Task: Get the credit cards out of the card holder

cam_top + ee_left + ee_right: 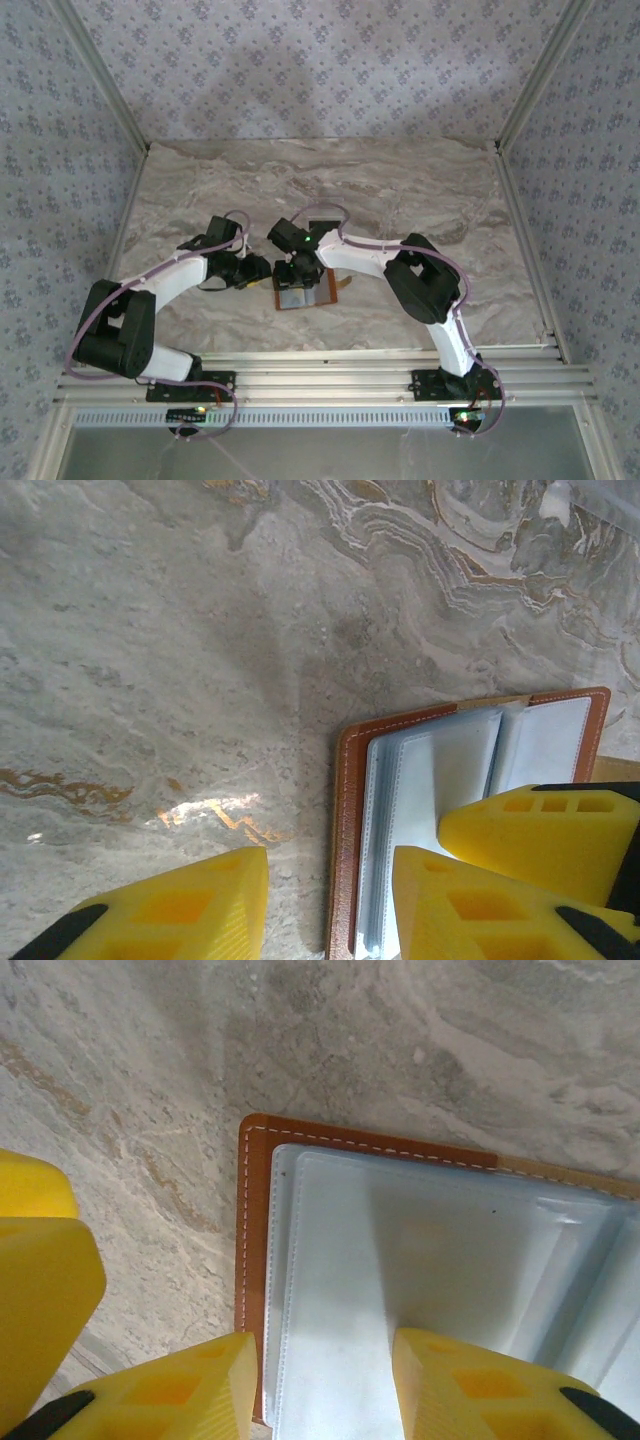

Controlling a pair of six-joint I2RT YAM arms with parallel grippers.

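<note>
The card holder (305, 297) lies open on the marble table, brown leather rim around pale grey-blue sleeves (430, 780). Both grippers hover low over it. My left gripper (330, 900) is open and straddles the holder's stitched left edge (348, 840): one yellow finger (175, 905) is over bare table, the other (480, 905) over the sleeves. My right gripper (325, 1385) is open too, its fingers either side of the sleeves' (400, 1260) edge strip near the holder's corner (252, 1135). A right-gripper finger (545, 830) shows beside my left one. The credit cards are hidden.
A clear plastic stand (322, 214) sits just behind the holder. The holder's small brown strap tab (345, 287) sticks out on its right. Bare marble (450, 190) stretches around, bounded by patterned walls and a metal rail (330, 362) at the near edge.
</note>
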